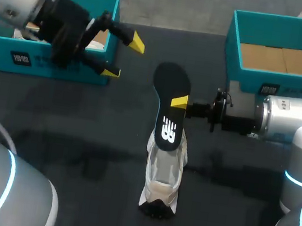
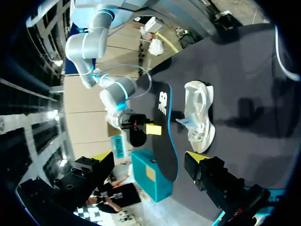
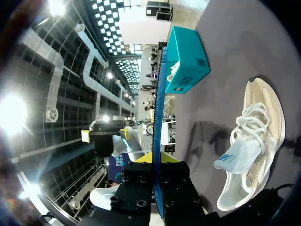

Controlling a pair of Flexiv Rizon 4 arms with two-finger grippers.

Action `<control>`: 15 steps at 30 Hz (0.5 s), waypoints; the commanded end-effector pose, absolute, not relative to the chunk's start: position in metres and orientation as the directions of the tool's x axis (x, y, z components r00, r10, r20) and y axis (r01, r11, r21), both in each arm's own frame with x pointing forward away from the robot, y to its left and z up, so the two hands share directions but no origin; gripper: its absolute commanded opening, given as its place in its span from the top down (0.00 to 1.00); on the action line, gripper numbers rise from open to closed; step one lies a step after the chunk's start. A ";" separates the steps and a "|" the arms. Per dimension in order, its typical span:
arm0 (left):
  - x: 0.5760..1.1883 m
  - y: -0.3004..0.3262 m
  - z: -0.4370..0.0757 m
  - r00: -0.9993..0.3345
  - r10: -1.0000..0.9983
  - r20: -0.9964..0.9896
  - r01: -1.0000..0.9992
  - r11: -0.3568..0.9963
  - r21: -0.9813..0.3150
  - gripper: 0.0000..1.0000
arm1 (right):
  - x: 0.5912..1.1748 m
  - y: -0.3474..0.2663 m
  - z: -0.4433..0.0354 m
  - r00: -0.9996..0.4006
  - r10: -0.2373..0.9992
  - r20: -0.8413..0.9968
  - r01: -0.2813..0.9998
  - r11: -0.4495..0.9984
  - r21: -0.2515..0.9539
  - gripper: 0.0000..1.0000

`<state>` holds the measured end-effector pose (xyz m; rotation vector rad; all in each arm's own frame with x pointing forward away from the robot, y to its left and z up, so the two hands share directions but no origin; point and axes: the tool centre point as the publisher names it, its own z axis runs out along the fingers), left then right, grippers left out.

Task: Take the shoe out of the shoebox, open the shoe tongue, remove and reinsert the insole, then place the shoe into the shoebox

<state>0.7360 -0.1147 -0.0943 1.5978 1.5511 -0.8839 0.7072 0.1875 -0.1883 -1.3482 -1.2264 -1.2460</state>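
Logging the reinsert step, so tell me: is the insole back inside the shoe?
No. The right gripper is shut on the insole, holding it clear of the shoe, which lies on the table.

Shoe (image 1: 163,174) sits mid-bench (image 1: 79,136), nearer the front edge. Two shoeboxes at the back: left shoebox (image 1: 50,64) in the far left corner, right shoebox (image 1: 281,81) in the far right. Insole (image 1: 168,93) is above the shoe, near end over its opening, far end pointing back between the boxes. Right gripper (image 1: 178,102) enters from the right, fingers clamped across the insole's middle. Left gripper (image 1: 124,58) is just before the left shoebox, left of the insole, apart from it.
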 end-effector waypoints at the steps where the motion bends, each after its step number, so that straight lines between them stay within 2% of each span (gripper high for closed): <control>1: 0.723 -0.099 -0.106 0.048 -0.049 -0.998 0.998 0.033 0.046 0.00 | 0.707 0.190 -0.189 0.001 0.089 0.996 0.994 -0.105 0.009 1.00; 15: 0.718 -0.096 -0.114 0.017 -0.041 -0.999 0.999 0.031 0.016 0.00 | 0.707 0.190 -0.189 0.001 0.089 0.996 0.994 -0.105 0.009 1.00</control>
